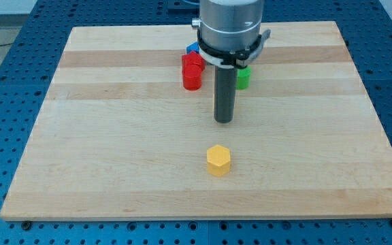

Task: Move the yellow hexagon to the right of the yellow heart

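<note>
One yellow hexagon is located low in the frame's centre, on the wooden counter, well inside all edges, with bare wood on every side. Red blocks, a blue block and a green block are clustered at upper centre. The rod is held vertically; my tip is positioned behind the hexagon, apart from it. No yellow heart can be seen. No jaws are fitted to the end effector.
</note>
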Controlling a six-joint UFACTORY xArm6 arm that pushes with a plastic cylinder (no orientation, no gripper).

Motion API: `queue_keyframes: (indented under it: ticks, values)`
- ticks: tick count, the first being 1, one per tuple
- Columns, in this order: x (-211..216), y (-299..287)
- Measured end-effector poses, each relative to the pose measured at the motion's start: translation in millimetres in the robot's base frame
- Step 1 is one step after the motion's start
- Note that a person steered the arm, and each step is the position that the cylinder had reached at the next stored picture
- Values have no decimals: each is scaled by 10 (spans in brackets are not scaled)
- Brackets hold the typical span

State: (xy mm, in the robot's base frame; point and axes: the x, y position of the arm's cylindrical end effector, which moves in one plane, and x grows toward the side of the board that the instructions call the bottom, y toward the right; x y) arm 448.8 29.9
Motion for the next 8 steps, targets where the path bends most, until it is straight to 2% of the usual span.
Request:
queue_keyframes:
  ticks: [1, 3, 4, 5, 6, 7, 8]
  values:
    - [-170, 0]
    - [-235, -112]
    - [-48, 311]
    - [275, 1059]
    - [1053, 875]
    - [1313, 206]
    - [1262, -152]
